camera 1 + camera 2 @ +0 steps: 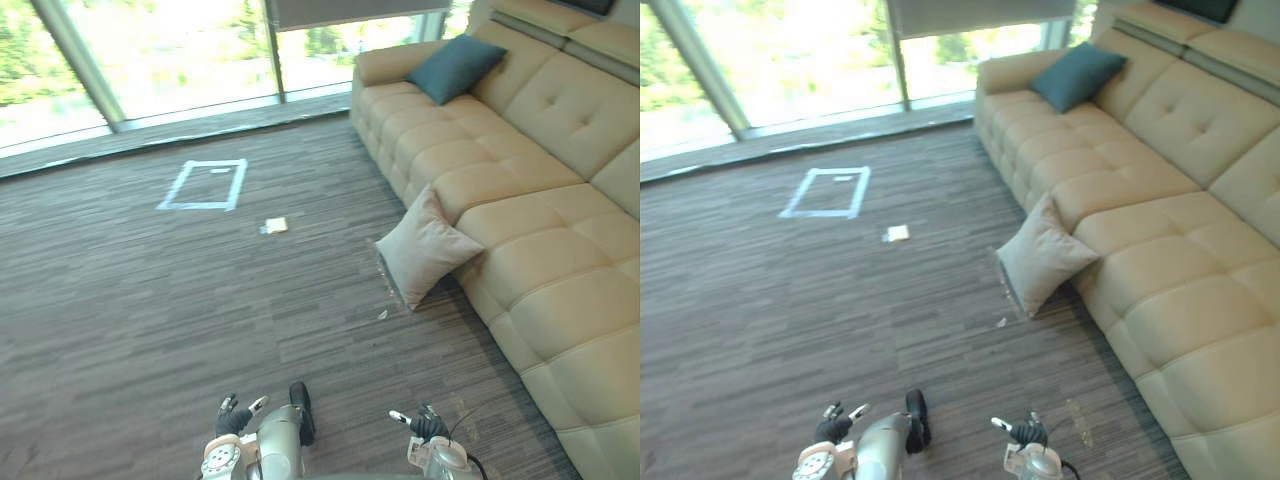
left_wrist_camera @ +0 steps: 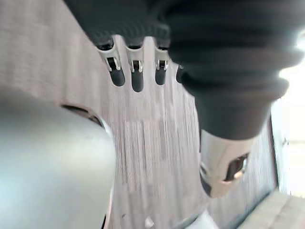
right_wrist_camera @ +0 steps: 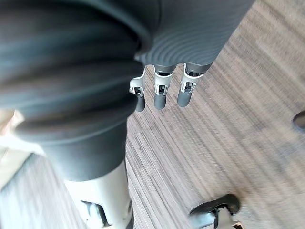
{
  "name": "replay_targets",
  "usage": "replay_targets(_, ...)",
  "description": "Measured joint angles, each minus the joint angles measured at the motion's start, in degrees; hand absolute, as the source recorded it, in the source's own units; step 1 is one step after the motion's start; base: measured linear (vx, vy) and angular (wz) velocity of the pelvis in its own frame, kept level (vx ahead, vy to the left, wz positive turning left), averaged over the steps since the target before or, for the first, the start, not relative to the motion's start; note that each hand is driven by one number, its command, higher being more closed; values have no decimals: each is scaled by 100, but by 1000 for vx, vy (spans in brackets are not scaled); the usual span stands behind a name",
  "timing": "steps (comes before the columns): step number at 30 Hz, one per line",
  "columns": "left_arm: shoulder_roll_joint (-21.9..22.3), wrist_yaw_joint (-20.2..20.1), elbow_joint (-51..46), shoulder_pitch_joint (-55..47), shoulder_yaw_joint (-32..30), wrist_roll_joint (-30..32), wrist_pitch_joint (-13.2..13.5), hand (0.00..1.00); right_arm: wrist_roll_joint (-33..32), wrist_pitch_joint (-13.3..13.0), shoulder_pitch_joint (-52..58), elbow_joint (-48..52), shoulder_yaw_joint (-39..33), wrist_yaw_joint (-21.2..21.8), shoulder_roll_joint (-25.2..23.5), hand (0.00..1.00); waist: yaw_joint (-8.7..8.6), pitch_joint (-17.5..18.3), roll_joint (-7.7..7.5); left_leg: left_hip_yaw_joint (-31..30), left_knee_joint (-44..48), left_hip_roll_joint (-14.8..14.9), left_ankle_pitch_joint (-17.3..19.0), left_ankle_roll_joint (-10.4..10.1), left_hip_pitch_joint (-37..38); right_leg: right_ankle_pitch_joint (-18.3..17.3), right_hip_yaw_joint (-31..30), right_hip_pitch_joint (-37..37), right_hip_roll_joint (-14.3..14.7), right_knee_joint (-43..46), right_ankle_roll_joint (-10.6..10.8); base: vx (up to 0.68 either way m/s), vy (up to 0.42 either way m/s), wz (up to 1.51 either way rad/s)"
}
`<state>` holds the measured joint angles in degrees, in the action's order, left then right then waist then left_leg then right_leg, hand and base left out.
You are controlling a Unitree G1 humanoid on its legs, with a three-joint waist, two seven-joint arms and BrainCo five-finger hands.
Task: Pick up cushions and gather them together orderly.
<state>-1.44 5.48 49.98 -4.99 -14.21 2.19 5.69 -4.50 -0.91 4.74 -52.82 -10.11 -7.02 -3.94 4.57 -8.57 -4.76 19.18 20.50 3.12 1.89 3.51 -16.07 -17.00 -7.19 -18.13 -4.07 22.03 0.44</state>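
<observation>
Left hand (image 1: pixel 234 418): hung low above the floor (image 1: pixel 120 300), fingers relaxed and spread, holding nothing.
Right hand (image 1: pixel 428 426): low on the other side, fingers also loose and straight, empty.
Beige cushion (image 1: pixel 425 250): stood on its edge on the floor, leaning against the front of the sofa (image 1: pixel 540 190), well apart from both hands.
Teal cushion (image 1: pixel 456 66): lay on the sofa seat at the far end, near the armrest, leaning on the backrest.
Progress: no cushion was lifted, and the two cushions were well apart, so I judged the task to be at its beginning.
Left to do: take the beige cushion from the floor and bring it beside the teal one, tidy.
Around: a pale tape rectangle (image 1: pixel 205 185) on the floor and a small flat paper piece (image 1: pixel 275 226) near it.
In the way: nothing lay between the hands and the beige cushion; the sofa front stood directly behind it.
</observation>
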Motion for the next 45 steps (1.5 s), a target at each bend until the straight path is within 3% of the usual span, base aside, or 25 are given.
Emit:
replay_targets(1,-37,12,62,34,13,7,-8,0,2,-6,56,3,-73,-37,1,0,-6,-5,-70,69,160,-82,299,45,185,335,-31,321,-78,1010,314,818,397,-16)
replay_targets(3,-84,73,309,175,14,19,-73,0,4,-68,86,53,-89,-23,88,0,-62,-102,-40,100,283,-211,830,-2,758,834,-38,1117,-163,3088,906,703,336,-24)
replay_targets(4,-95,101,432,194,62,61,-123,0,5,-100,44,68,-78,-23,165,0,-122,-134,7,205,211,-206,998,-39,1157,796,147,1543,-228,3854,860,499,223,-38)
replay_targets(6,-97,119,510,224,260,109,-147,0,6,-145,57,216,-56,-24,182,0,-153,-145,120,321,-165,-184,1217,-123,1857,590,617,2326,-289,4323,654,423,168,-35)
replay_targets(9,-103,107,607,244,446,115,-148,0,11,-197,30,314,-116,-30,222,0,-246,-150,181,440,-722,-94,1269,-256,2651,191,1510,3166,-299,3350,410,399,82,-13)
replay_targets(11,-92,93,652,231,552,116,-148,0,16,-195,-1,310,-118,-30,254,0,-332,-161,227,525,-1085,-73,1301,-404,3121,218,2027,3397,-293,2343,298,476,13,-3)
replay_targets(13,-94,81,692,227,689,126,-145,0,25,-188,-55,310,-115,-29,300,0,-422,-168,248,557,-1351,-93,1385,-575,3438,520,2298,3464,-196,1225,16,608,-46,-3)
replay_targets(14,-101,69,694,212,732,180,-138,0,81,-183,-51,258,-108,-32,300,0,-423,-163,233,543,-1444,-160,1470,-722,3612,1058,2215,3457,-95,549,-216,559,-85,-4)
replay_targets(15,-109,56,703,215,727,241,-138,0,149,-184,-6,252,-109,-31,288,0,-435,-181,173,474,-1446,-245,1548,-837,3769,1499,2012,3444,-81,384,-694,604,-122,-12)
replay_targets(16,3,53,792,281,726,276,-145,0,213,-179,-64,242,-114,-25,425,0,-440,-257,342,469,-1425,-100,1585,-894,3918,1343,2047,3390,5,605,-673,588,-158,2)
replay_targets(17,114,40,798,264,720,337,-140,0,197,-178,-58,226,-167,-32,481,0,-453,-197,507,377,-1157,54,1565,-926,3779,1032,2076,3391,84,650,-700,554,-182,6)
replay_targets(18,198,37,758,270,690,357,-135,0,211,-185,-68,235,-224,-29,488,0,-526,-206,572,316,-678,201,1566,-925,3623,887,2125,3350,137,673,-722,502,-226,25)
replay_targets(20,262,-32,686,326,467,361,-139,0,204,-158,-84,236,-290,-33,529,0,-557,-281,707,-39,1585,834,1407,-778,2725,730,2209,2830,404,298,-761,506,-262,11)
replay_targets(23,243,-63,536,286,404,334,-120,0,196,-94,-82,187,-231,-36,531,0,-495,-374,656,-240,3432,1359,1438,-830,1914,481,1972,2029,753,-86,-865,406,-169,-44)
replay_targets(26,232,-65,380,258,402,313,-101,0,168,-55,-82,139,-122,-38,531,0,-420,-370,596,-202,3208,1371,1513,-845,1161,351,1530,1510,826,-336,-791,372,-76,-89)
replay_targets(27,232,-65,335,256,395,285,-91,0,158,-43,-95,135,-121,-41,530,0,-387,-374,591,-285,2703,1222,1558,-765,908,298,1263,1329,836,-440,-718,343,50,-100)
replay_targets(30,262,-36,282,272,393,216,-36,0,105,-26,-95,87,-106,-72,531,0,-299,-372,585,-1083,1144,688,1502,-834,601,162,569,1016,784,-596,-491,381,158,-116)
replay_targets(32,260,-30,283,281,401,207,7,0,99,-20,-114,0,-89,-99,537,0,-268,-351,566,-1541,656,492,1364,-845,491,56,223,935,780,-592,-354,495,330,-120)
replay_targets(34,260,-16,348,301,405,203,11,0,102,-23,-36,10,-81,-108,540,0,-256,-326,589,-1681,251,436,722,-596,538,-184,-235,811,813,-471,-118,503,364,-117)
replay_targets(35,149,-10,404,329,397,199,9,0,103,-6,0,-22,-36,-107,432,0,-231,-233,440,-1448,386,378,626,-817,623,-363,-577,815,699,-259,14,458,354,-109)
replay_targets(36,68,-11,469,351,408,215,8,0,112,-11,67,-11,-27,-90,346,0,-248,-112,226,-1165,347,292,738,-709,677,-368,-749,1012,527,-17,53,458,354,-105)
replay_targets(38,-5,-10,513,372,411,223,8,0,115,-7,104,-9,-34,-79,210,0,-222,-83,129,-808,351,217,820,-570,824,-280,-880,1259,406,449,204,302,278,-80)
replay_targets(41,-16,13,639,379,402,223,-8,0,142,-16,100,14,-37,-63,241,0,-210,-103,156,-424,80,229,935,-377,1382,-157,-658,1562,304,1351,280,199,213,-73)
replay_targets(43,-5,46,745,373,404,222,-18,0,214,-53,92,29,-23,-64,295,0,-185,-116,217,-58,-351,325,936,-377,1938,-241,266,1812,41,1725,200,80,114,-78)
replay_targets(45,-7,50,754,370,402,222,-19,0,221,-80,61,26,-6,-69,325,0,-181,-117,231,345,-756,433,953,-441,2222,-249,1540,1968,-335,1420,178,17,56,-70)
